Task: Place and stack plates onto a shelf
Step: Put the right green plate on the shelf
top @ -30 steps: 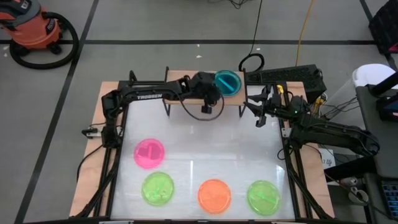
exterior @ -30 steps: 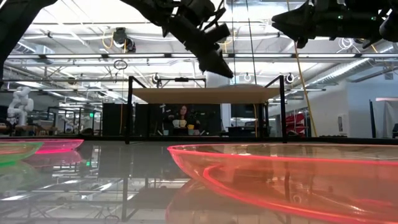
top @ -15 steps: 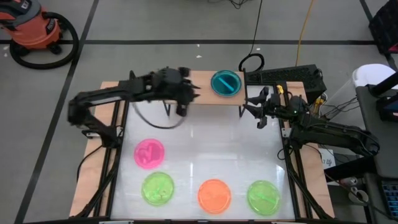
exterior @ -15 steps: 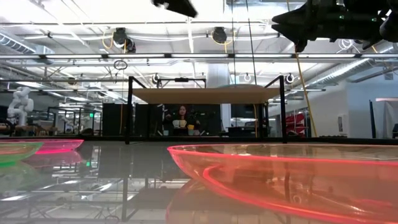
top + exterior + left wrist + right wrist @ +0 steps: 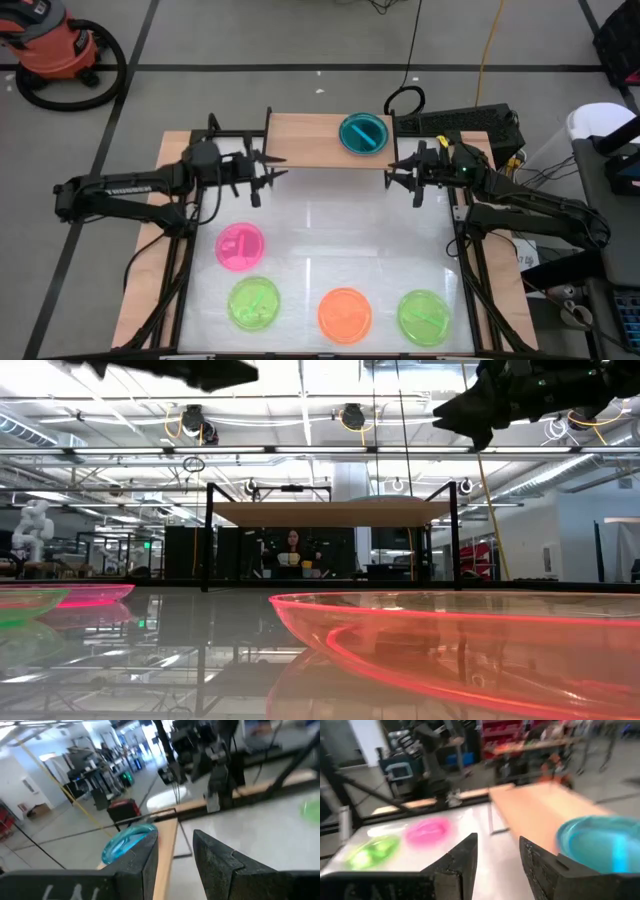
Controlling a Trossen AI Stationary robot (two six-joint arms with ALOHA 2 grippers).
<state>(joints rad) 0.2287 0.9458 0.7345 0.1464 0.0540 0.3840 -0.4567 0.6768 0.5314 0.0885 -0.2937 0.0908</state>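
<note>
A blue plate (image 5: 364,133) lies flat on the right end of the light-wood shelf (image 5: 310,135) at the table's far edge; it also shows in the left wrist view (image 5: 127,843) and the right wrist view (image 5: 600,842). A pink plate (image 5: 240,246), a green plate (image 5: 254,302), an orange plate (image 5: 345,313) and a second green plate (image 5: 423,316) lie flat on the white tabletop. My left gripper (image 5: 262,178) is open and empty in front of the shelf's left end. My right gripper (image 5: 393,176) is open and empty in front of the shelf's right end, near the blue plate.
The shelf stands on thin black legs (image 5: 208,535), with bare board (image 5: 300,140) left of the blue plate. Bare tabletop (image 5: 330,230) lies between the shelf and the plates. A power strip and cables (image 5: 455,122) lie beyond the shelf's right end. A person (image 5: 292,550) sits in the room behind.
My left gripper has swung from beside the blue plate on the shelf toward the table's left edge and a little toward the near edge, clear of the shelf, still empty. The blue plate has stayed on the shelf. My right gripper has dropped slightly.
</note>
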